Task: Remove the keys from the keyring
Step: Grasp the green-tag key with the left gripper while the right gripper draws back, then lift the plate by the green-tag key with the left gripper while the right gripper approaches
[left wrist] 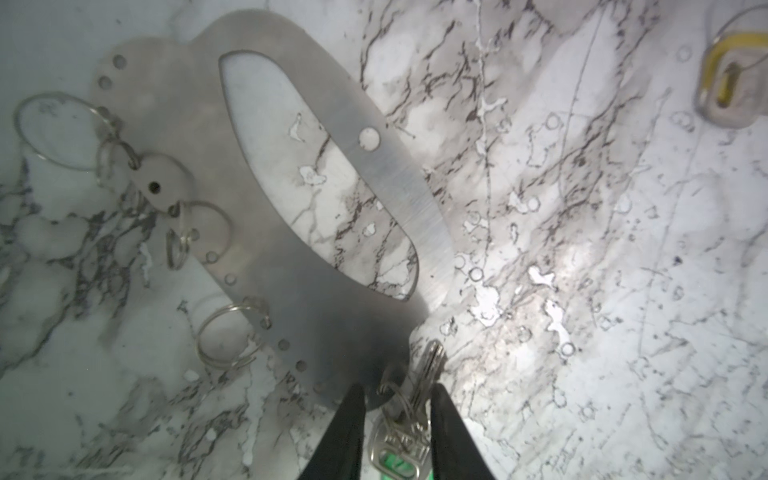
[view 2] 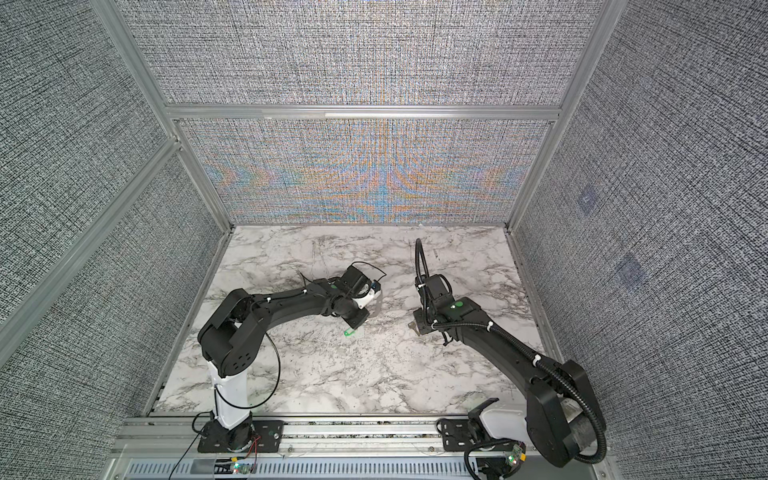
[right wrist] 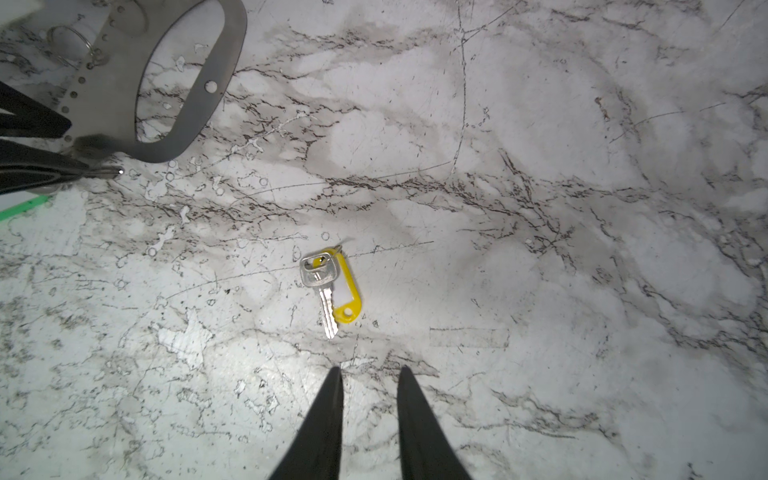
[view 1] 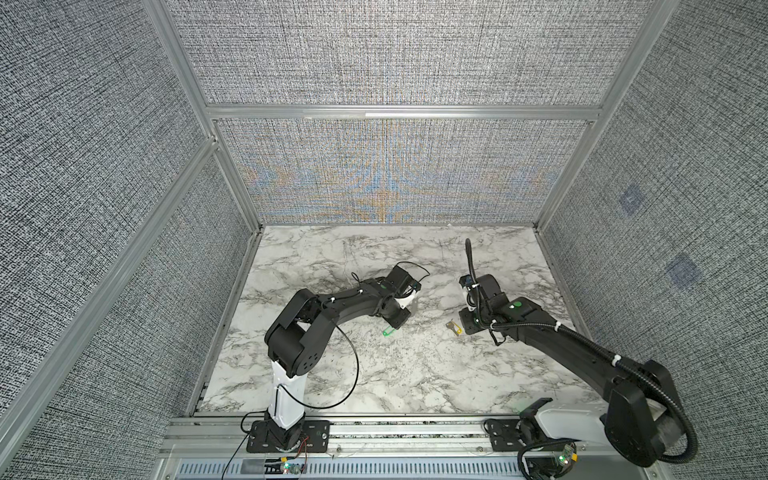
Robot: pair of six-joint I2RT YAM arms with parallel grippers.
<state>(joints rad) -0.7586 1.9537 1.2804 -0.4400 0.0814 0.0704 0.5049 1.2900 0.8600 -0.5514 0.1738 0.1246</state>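
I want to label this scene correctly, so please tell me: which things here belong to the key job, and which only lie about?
Job: keyring; green-tagged key, straddled by the left gripper; yellow-tagged key, lying free on the marble table.
Lying about: empty split rings; small metal tag.

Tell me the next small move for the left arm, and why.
Probably close the left gripper fully on the green-tagged key: its fingers flank that key, which seems to hang by a small ring from the keyring. The yellow-tagged key lies loose on the table, apart from the keyring; the right gripper is open and empty.
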